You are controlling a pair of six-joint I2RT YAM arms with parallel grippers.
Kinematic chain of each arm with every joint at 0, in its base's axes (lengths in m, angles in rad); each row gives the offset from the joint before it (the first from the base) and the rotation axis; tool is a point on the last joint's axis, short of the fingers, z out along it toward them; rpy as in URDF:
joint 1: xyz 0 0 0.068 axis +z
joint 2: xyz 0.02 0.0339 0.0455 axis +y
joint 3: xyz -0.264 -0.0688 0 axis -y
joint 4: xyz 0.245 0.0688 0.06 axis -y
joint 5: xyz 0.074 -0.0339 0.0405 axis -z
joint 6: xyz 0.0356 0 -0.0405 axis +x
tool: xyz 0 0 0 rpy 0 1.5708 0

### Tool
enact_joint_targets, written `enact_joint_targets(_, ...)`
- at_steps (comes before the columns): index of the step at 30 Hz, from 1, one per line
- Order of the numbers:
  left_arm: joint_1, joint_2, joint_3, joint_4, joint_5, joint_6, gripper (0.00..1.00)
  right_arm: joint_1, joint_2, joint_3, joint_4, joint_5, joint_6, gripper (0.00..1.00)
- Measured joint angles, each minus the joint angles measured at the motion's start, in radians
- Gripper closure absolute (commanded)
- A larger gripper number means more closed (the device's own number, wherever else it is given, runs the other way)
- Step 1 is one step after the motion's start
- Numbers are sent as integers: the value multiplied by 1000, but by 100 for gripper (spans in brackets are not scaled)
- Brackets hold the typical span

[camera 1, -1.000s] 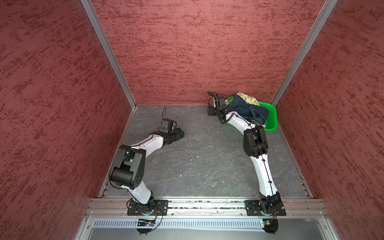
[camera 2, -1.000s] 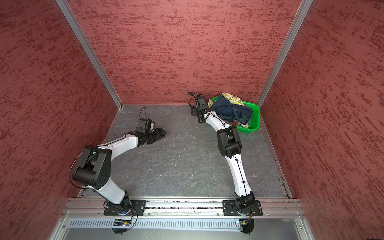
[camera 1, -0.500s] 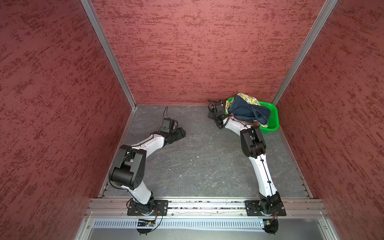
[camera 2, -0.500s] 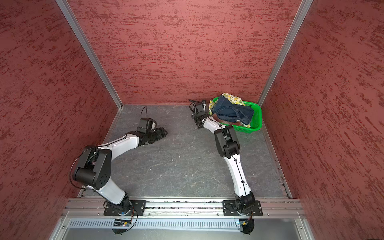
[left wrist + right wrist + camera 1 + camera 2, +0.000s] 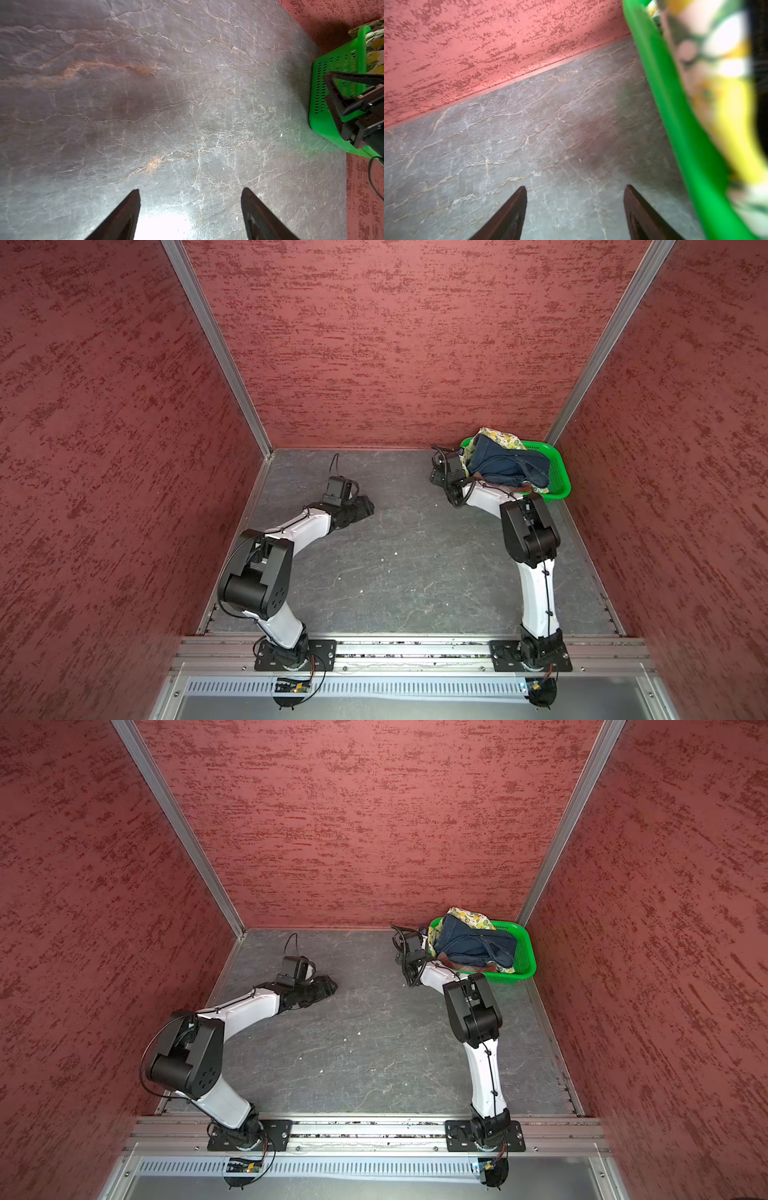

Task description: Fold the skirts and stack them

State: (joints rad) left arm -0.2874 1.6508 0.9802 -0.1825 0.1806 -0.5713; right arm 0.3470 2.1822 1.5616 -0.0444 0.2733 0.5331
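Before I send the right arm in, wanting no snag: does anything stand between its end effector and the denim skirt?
Yes: the green basket's rim. The right end effector, open and empty, sits outside it above the table, while the denim skirt lies inside on top, the lemon-print skirt bunched against that rim.

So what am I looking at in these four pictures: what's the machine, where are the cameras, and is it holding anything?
The machine is a left arm and a right arm, bolted at the near edge of a grey table. The two wide pictures come from one overhead camera pair, so they nearly match. The other two come from cameras on the wrists, looking out between the fingers. The left gripper is open over bare table, holding nothing. The right gripper is open and empty, beside the green basket. Three skirts lie heaped in it: the denim skirt on top, the lemon-print skirt showing around it, a bit of plaid skirt peeking out.
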Motion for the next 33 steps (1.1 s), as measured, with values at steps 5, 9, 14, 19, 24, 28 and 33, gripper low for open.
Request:
enact_joint_targets(5,0,0,0,0,0,0,23,-14,0,-5,13,-20,-2,25)
enact_joint_targets(9,-2,0,0,0,0,0,23,-29,-1,-7,11,-20,-11,25)
enact_joint_targets(14,-4,0,0,0,0,0,23,-42,-9,-10,11,-46,-34,25)
enact_joint_targets(19,-4,0,0,-1,-3,2,20,-34,-86,-82,21,-161,-97,25)
enact_joint_targets(24,-10,-4,-1,-21,-34,14,15,-27,-243,-102,-10,-208,-159,25)
enact_joint_targets(28,-29,-36,-12,-47,-77,37,2,-39,-356,-66,-63,-182,-206,25)
enact_joint_targets(33,-106,-99,10,-138,-124,102,1,-139,-415,-32,-154,-105,-256,25)
